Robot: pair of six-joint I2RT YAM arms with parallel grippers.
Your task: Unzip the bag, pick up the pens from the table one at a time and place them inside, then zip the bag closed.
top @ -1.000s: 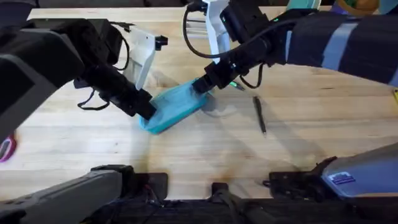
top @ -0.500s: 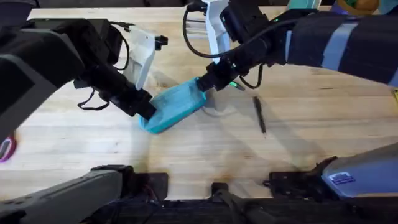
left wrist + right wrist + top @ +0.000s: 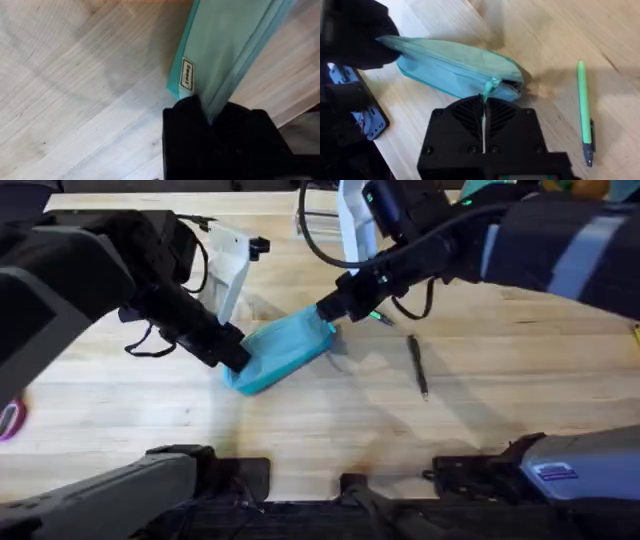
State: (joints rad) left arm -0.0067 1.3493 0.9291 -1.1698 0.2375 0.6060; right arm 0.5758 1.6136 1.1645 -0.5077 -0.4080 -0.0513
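The bag [image 3: 283,351], a soft, light pouch lying on the table [image 3: 300,430], sags unless anchored, so the left end effector [image 3: 232,356] clamps one end while the right end effector [image 3: 483,107] pinches the zipper pull [image 3: 490,87].

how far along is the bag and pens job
Early. The left claw clamps one end of the bag while the right claw pinches the zipper pull. Green pen and black pen lie on the table, so loading and zipping remain.
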